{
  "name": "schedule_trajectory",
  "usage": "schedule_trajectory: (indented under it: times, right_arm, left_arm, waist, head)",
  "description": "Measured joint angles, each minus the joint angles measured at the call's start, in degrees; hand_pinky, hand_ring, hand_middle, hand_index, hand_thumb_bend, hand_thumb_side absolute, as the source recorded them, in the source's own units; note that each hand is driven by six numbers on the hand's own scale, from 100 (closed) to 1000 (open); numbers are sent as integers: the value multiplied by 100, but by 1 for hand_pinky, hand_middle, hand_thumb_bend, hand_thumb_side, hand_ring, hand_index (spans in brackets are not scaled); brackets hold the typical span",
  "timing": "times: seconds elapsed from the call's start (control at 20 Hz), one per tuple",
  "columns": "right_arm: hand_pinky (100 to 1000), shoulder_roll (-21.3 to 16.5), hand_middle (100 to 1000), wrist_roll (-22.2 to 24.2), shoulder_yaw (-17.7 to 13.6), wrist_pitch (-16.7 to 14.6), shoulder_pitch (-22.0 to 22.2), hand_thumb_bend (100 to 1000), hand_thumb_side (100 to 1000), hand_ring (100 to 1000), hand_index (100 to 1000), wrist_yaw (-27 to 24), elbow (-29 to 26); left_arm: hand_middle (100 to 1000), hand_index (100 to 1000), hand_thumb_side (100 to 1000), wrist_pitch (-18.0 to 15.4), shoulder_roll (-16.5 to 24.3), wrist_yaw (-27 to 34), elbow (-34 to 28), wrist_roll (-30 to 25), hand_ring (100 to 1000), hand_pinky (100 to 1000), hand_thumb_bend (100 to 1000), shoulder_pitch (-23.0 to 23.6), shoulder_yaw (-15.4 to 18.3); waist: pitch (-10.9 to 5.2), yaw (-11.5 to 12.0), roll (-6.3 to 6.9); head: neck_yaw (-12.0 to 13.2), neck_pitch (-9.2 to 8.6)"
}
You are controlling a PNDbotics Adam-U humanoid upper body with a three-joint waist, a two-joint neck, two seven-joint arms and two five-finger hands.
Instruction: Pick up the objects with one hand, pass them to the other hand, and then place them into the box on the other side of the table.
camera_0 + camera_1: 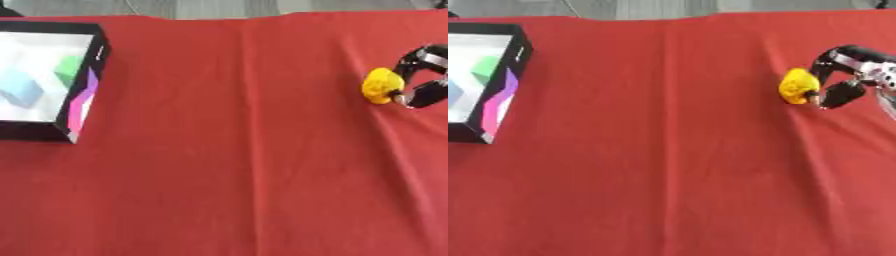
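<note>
The yellow object sat far over on the right side of the table, a small rounded lump. We could not tell just what it was. It looked light to us, and maybe smooth, so we guessed it could slip or roll if it got nudged. Our right hand was right beside it, with the fingers curled around its right side and touching it, like a pinch that was starting. We could not tell if it was off the cloth yet. We thought the best place to hold it was across its fat middle, one finger on each side. Under it lay a red tablecloth, soft looking, with a long fold running down the middle. Well apart from the lump, on the far left, stood the black box with a white inside. A green block and a light blue block lay in it. Our left hand did not show. Beyond the table we saw a strip of grey floor.
</note>
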Motion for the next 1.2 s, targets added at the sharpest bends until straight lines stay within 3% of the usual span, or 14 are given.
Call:
schedule_trajectory:
  times: [0.45, 0.85, 1.1, 1.15, 1.2]
  right_arm:
    - [867, -91, 394, -168, -56, 108, 74, 170, 100, 663, 477, -427, -591]
    - [845, -69, 378, -816, -188, 490, 424, 100, 100, 638, 487, -1165, -1628]
    - [824, 146, 373, -1224, -177, 754, 658, 100, 100, 635, 491, -1525, -2302]
    - [819, 215, 371, -1296, -152, 810, 696, 388, 100, 631, 492, -1578, -2427]
    - [817, 286, 369, -1360, -121, 858, 719, 100, 100, 629, 492, -1626, -2528]
  left_arm:
    - [719, 794, 852, 4, 2, -5, 26, -11, 686, 840, 100, 55, 5]
    - [718, 794, 843, 19, 68, -12, 34, -38, 686, 841, 100, 97, 35]
    - [718, 794, 836, 47, 155, -22, 35, -66, 686, 839, 100, 97, 36]
    - [718, 794, 836, 56, 173, -31, 35, -75, 686, 838, 100, 96, 36]
    - [718, 794, 833, 64, 192, -43, 35, -84, 686, 838, 100, 94, 36]
  waist:
    - [-9, -99, 1]
    - [-104, -195, 2]
    - [-208, -236, 2]
    - [-226, -241, 2]
    - [-235, -244, 2]
  head:
    - [79, 90]
    - [216, 151]
    - [287, 156]
    - [299, 158]
    - [308, 159]
